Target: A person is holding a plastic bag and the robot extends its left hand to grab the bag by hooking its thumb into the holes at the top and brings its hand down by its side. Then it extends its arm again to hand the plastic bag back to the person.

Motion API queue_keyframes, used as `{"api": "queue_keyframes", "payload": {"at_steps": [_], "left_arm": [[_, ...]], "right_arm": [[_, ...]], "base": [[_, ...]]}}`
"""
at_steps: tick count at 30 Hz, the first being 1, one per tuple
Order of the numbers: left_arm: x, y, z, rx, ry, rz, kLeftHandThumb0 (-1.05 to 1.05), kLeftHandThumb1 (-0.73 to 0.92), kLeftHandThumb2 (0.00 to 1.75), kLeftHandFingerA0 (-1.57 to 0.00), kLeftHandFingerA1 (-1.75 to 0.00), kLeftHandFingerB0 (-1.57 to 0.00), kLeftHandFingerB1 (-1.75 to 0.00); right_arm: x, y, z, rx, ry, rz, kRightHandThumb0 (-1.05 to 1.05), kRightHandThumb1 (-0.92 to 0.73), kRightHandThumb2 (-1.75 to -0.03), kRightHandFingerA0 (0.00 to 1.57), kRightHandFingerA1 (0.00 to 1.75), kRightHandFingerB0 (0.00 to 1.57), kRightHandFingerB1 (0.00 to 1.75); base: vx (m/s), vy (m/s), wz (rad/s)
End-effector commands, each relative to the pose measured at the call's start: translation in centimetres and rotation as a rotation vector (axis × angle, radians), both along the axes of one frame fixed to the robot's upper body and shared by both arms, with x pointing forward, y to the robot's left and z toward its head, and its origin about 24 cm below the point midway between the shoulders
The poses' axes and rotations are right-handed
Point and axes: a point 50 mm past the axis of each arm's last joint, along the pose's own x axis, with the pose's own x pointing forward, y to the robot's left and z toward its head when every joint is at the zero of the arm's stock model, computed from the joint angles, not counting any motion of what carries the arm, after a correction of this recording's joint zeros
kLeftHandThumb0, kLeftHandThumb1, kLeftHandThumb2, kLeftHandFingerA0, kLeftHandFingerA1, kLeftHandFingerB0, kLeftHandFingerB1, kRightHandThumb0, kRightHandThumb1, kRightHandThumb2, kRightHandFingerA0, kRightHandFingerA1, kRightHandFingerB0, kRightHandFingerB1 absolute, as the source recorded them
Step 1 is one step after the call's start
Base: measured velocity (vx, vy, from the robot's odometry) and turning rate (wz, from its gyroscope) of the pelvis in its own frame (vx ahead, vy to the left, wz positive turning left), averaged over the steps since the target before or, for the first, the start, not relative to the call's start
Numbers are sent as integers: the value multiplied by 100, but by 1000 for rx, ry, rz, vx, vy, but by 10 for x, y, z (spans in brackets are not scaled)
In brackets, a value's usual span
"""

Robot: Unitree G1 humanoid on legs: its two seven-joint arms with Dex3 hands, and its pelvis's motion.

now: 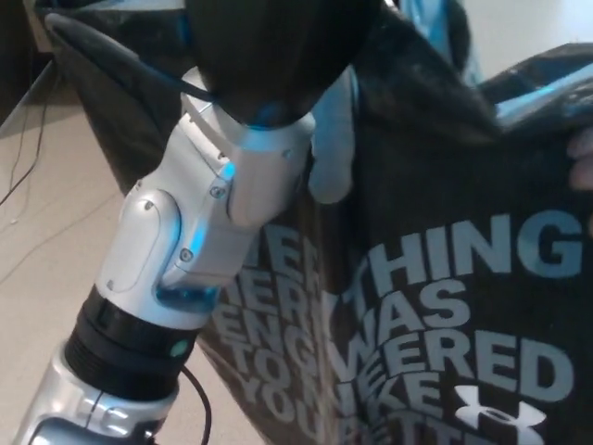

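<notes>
From the head camera I see a pale beige floor [56, 241] down the left side, with a thin dark cable [23, 176] trailing across it, and a light strip of floor [537, 32] in the far right corner; the rest of the room is blocked out. One plastic bag [445, 352], black, fills the middle and right of my view, held up close to the lens. Its pale grey-blue print reads in part "THING", "WAS", "EERED", with more cut-off lines to the left and below, and a white Under Armour logo [498, 419] sits near the bottom right. One robot arm is in view, my left: its silver forearm [199, 232] rises from the near left corner to the left hand [269, 56], a black mass at the top, pressed against the bag's upper part. I cannot tell whether its fingers are clenched on the bag or released; the grip itself is hidden. At the right edge, a sliver of a person's hand [582, 158] touches the bag.
</notes>
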Motion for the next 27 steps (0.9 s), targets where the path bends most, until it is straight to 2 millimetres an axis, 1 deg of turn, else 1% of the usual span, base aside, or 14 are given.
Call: {"api": "queue_keyframes", "payload": {"at_steps": [1, 2, 3, 4, 5, 6, 7, 13, 15, 18, 19, 20, 21, 27], "left_arm": [[3, -2, -7, 131, 252, 35, -27, 72, 61, -103, -102, -62, -41], [3, -3, -10, 144, 288, 38, -28, 68, 60, -90, -67, -51, -37], [4, -3, -12, 157, 328, 40, -28, 68, 60, -90, -67, -51, -37], [6, -2, -18, 227, 437, 94, -28, 25, 83, -2, -49, 0, -46], [8, -1, -22, 273, 508, 139, -28, 25, 83, -2, -49, 0, -46], [10, 3, -26, 349, 590, 197, -58, 38, 73, 0, -10, -6, -22], [11, 4, -28, 384, 614, 240, -63, 41, 76, 0, 0, -2, -14], [11, 8, -33, 437, 665, 259, -69, 40, 81, 0, 0, 0, -8], [10, 9, -32, 437, 646, 262, -72, 41, 82, 0, 0, 0, -5], [9, 10, -31, 437, 633, 266, -73, 41, 82, 0, 0, 0, -4], [8, 11, -31, 438, 633, 266, -85, 45, 57, 0, 0, 0, -5], [8, 11, -31, 439, 636, 266, -85, 45, 57, 0, 0, 0, -5], [7, 12, -30, 436, 641, 265, -72, 41, 82, 0, 0, 0, -4], [6, 14, -31, 442, 668, 262, -71, 41, 82, 0, 0, 0, -4]], "right_arm": [[-6, -5, -2, -9, 16, -5, -31, -51, -82, 88, 72, 68, 64], [-7, -6, -2, -10, 21, -5, -30, -51, -84, 87, 72, 67, 64], [-8, -6, -3, -10, 28, -5, -30, -51, -84, 87, 72, 67, 64], [-8, -6, -3, -11, 32, -4, -30, -51, -84, 86, 72, 67, 64], [-8, -6, -3, -12, 30, -4, -30, -51, -84, 86, 72, 67, 64], [-8, -5, -3, -10, 32, -3, -26, -63, -58, 91, 57, 72, 49], [-8, -5, -2, -10, 32, -3, -30, -51, -85, 86, 73, 66, 64], [-7, -5, -2, 3, 28, -8, -30, -51, -83, 86, 73, 68, 64], [-5, -5, -2, 2, 30, -7, -30, -51, -84, 87, 73, 67, 64], [-5, -6, -2, -5, 31, -4, -30, -52, -84, 87, 72, 68, 64], [-5, -6, -2, -6, 30, -2, -31, -52, -84, 87, 72, 68, 64], [-5, -6, -2, -6, 31, -1, -31, -52, -84, 87, 72, 68, 64], [-5, -6, -2, -11, 35, 1, -31, -52, -84, 87, 72, 68, 64], [-5, -5, -2, -6, 35, 4, -31, -52, -84, 87, 72, 68, 64]], "base": [[0, 0, 0], [0, 0, 0], [0, 0, 0], [0, 0, 0], [0, 0, 0], [0, 0, 0], [0, 0, 0], [0, 0, 0], [0, 0, 0], [0, 0, 0], [0, 0, 0], [0, 0, 0], [0, 0, 0], [0, 0, 0]]}}
